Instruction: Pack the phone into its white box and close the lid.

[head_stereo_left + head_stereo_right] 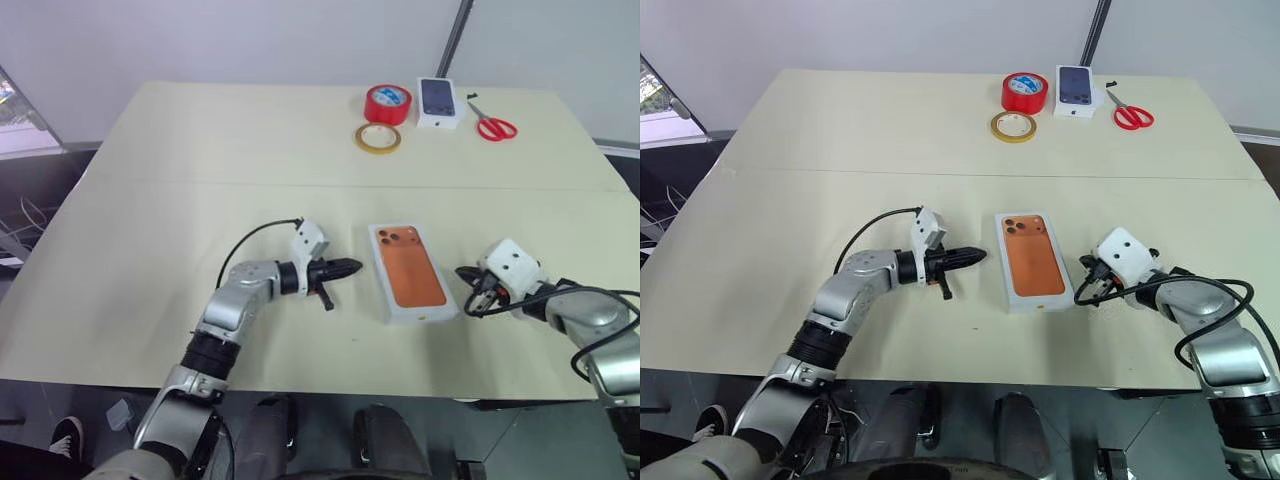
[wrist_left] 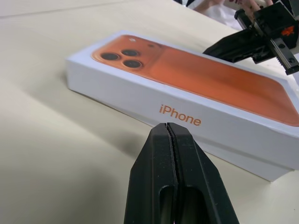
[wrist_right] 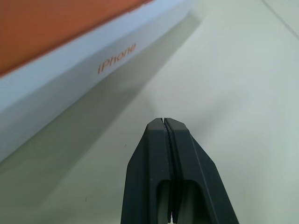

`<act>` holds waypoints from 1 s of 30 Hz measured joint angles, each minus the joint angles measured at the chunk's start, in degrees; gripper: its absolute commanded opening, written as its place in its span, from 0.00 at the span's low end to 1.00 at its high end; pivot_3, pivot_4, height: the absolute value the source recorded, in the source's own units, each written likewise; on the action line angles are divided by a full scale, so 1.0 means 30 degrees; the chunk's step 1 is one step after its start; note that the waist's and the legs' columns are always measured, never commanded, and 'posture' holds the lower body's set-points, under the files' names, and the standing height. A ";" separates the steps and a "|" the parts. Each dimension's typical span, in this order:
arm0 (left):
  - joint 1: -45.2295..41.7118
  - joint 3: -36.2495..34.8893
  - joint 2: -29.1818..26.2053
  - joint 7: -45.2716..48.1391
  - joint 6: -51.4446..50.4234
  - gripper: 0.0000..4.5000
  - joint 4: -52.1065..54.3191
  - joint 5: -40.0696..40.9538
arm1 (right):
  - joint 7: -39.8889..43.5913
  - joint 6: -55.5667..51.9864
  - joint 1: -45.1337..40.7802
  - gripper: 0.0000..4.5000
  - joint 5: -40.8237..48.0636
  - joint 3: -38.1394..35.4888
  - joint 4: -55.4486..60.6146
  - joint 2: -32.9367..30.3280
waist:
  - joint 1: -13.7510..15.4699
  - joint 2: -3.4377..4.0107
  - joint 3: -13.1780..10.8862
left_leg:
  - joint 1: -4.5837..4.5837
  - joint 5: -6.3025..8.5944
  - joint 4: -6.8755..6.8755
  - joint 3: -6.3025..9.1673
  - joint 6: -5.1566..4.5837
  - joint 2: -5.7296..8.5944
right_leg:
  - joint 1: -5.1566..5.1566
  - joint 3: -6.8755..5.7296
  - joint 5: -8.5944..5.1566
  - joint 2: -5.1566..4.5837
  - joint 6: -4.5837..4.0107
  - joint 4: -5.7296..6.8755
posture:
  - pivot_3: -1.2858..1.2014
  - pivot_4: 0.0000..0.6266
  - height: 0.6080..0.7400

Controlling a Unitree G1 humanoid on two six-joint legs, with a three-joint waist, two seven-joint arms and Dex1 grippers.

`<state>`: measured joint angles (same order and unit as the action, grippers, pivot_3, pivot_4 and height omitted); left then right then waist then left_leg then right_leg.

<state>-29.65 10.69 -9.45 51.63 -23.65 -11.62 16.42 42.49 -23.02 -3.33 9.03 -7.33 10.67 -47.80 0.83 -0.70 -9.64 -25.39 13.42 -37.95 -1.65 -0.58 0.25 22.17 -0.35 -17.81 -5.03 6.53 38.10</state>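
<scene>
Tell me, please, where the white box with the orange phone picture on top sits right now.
In the head views, the white box lies closed on the table's near half, between the left end effector and the right end effector, touching neither.

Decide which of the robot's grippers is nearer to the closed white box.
Left and right look about equally near. The left gripper points at the white box from its left; the right gripper sits just off its right side.
</scene>
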 measured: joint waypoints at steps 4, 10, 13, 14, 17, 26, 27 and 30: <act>-0.2606 -0.1386 0.1489 -0.0960 -0.0475 0.00 -0.0423 0.1113 | 0.0463 -0.0683 -0.1745 0.01 0.2869 -0.1582 0.0334 0.1362 | 0.0057 -0.0008 -0.0004 | -0.0005 0.0000 -0.0030 0.0021 0.0000 0.0003 | -0.0031 -0.0018 0.0001 0.0000 0.0002 -0.0005 | 0.52 0.24 0.91; -0.5875 -0.0809 0.3562 -0.1672 0.1201 0.00 -0.4820 0.0067 | 0.1752 -0.1583 -0.0645 0.01 0.4532 -0.0397 0.2773 0.1586 | 0.0039 -0.0007 -0.0001 | 0.0005 0.0009 -0.0025 0.0023 -0.0014 0.0016 | -0.0051 -0.0025 -0.0007 0.0006 0.0015 -0.0027 | 0.52 0.24 0.91; -0.6199 0.0247 0.3932 -0.1620 0.2557 0.00 -0.7806 -0.1316 | 0.2508 -0.1209 0.0735 0.01 0.3769 0.1053 0.3655 0.0867 | -0.0031 -0.0005 0.0000 | 0.0005 0.0016 -0.0025 0.0015 -0.0026 0.0019 | -0.0038 -0.0020 -0.0008 0.0006 0.0016 -0.0019 | 0.52 0.24 0.91; -0.6214 0.0553 0.4059 -0.1587 0.2838 0.00 -0.8685 -0.1704 | 0.2544 -0.0948 0.1031 0.01 0.3217 0.1479 0.3743 0.0387 | -0.0042 -0.0005 0.0000 | 0.0007 0.0017 -0.0025 0.0011 -0.0028 0.0018 | -0.0033 -0.0016 -0.0008 0.0006 0.0016 -0.0017 | 0.52 0.24 0.91; -0.6339 0.0927 0.4238 -0.1424 0.3845 0.00 -1.0001 -0.2549 | 0.2463 -0.0484 0.1329 0.01 0.2483 0.1749 0.3883 0.0151 | -0.0026 -0.0011 0.0002 | 0.0015 0.0017 -0.0025 0.0017 -0.0027 0.0005 | -0.0042 -0.0017 -0.0008 0.0014 0.0015 -0.0014 | 0.52 0.24 0.91; -0.6369 0.1336 0.4022 -0.0895 0.4269 0.00 -1.0113 -0.3629 | 0.1932 -0.0116 0.1050 0.01 0.1535 0.2303 0.3867 0.0058 | -0.0027 -0.0055 0.0050 | 0.0160 0.0037 -0.0021 0.0036 -0.0046 0.0004 | -0.0220 -0.0023 -0.0011 0.0006 0.0010 -0.0054 | 0.52 0.24 0.91; -0.6354 0.1168 0.4016 -0.0859 0.4090 0.00 -1.0053 -0.3551 | 0.1858 -0.0163 0.0819 0.01 0.1530 0.2326 0.3731 0.0192 | -0.0026 -0.0055 0.0050 | 0.0178 0.0048 -0.0019 0.0036 -0.0061 0.0003 | -0.0242 -0.0024 -0.0012 0.0003 0.0009 -0.0068 | 0.52 0.24 0.91; -0.5980 0.0575 0.3711 -0.0476 0.3469 0.06 -0.9421 -0.2963 | 0.1572 -0.1367 -0.0081 0.06 0.2333 0.2135 0.3193 0.1033 | -0.0048 -0.0046 0.0045 | 0.0178 0.0054 -0.0016 0.0033 -0.0068 0.0002 | -0.0236 -0.0019 -0.0012 -0.0007 0.0010 -0.0070 | 0.52 0.24 0.91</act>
<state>-47.59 12.42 1.68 50.20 -13.24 -39.89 7.53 47.21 -27.12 -3.57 16.03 -0.92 20.25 -44.70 0.68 -0.84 -9.50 -24.85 13.58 -38.00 -1.56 -0.79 0.25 21.46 -0.41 -17.85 -5.05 6.56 37.89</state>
